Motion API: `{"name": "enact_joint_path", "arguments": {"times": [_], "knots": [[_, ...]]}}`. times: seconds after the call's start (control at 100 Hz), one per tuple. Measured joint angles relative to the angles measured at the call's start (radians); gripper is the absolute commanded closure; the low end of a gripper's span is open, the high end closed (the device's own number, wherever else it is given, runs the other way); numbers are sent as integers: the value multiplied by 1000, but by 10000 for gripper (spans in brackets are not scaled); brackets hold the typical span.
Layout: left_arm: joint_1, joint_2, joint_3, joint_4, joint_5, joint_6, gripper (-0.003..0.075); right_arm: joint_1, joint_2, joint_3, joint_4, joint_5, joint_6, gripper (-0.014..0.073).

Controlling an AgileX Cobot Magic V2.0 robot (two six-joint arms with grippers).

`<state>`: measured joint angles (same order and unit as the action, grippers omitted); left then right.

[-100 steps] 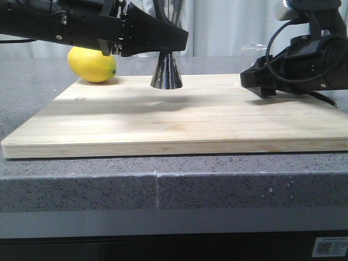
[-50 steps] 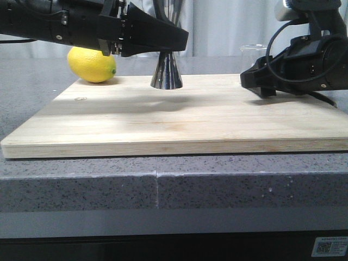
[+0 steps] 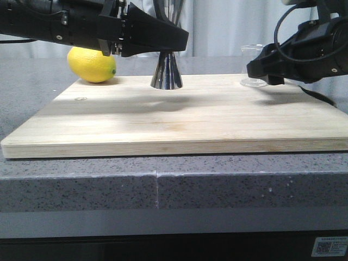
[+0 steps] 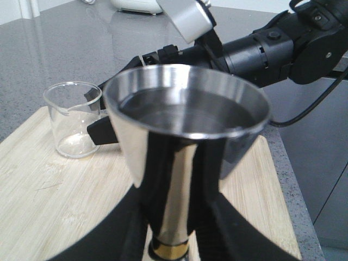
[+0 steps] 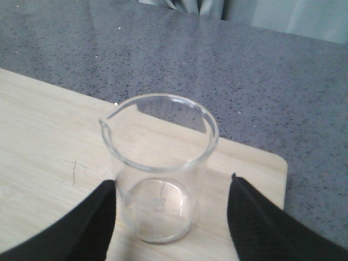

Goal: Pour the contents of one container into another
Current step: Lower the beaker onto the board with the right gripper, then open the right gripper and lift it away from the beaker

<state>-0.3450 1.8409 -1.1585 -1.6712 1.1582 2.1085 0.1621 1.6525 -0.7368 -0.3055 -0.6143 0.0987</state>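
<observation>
**Ana:** Two hands in play. The left hand (image 4: 173, 239) is clamped on the steel jigger (image 4: 185, 136) at its narrow waist, and the jigger is held upright in the air above the wooden board (image 3: 174, 122), beside the lemon (image 3: 92, 64) at the far left corner.

**Ben:** And the glass beaker (image 5: 159, 168)?

**Ana:** Upright near the board's far right corner, and it looks empty. The right hand (image 5: 171, 217) is spread wide, one finger on each side of the beaker, with daylight on both sides and no contact visible.

**Ben:** So where's the danger?

**Ana:** That glass is light and slick, I'd say. If one finger (image 5: 87, 223) meets it before the other, it could skate or tip toward the board's edge, right by the table (image 3: 174, 179). A low grip could let it swing once lifted.

**Ben:** And the pour itself?

**Ana:** The jigger's mouth is wide. If the beaker's lip isn't turned toward it, anything poured could run down the steel onto the board. Liquid may already sit in the jigger, hard to tell.
</observation>
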Motion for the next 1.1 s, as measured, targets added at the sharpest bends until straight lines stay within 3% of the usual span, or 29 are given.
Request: {"name": "enact_joint_path", "arguments": {"times": [0.64, 1.1], "knots": [[0, 0, 0, 0, 0, 0, 554, 2, -142, 0, -34, 222, 74, 187], [0, 0, 0, 0, 0, 0, 554, 2, -400, 0, -34, 435, 79, 187]]}}
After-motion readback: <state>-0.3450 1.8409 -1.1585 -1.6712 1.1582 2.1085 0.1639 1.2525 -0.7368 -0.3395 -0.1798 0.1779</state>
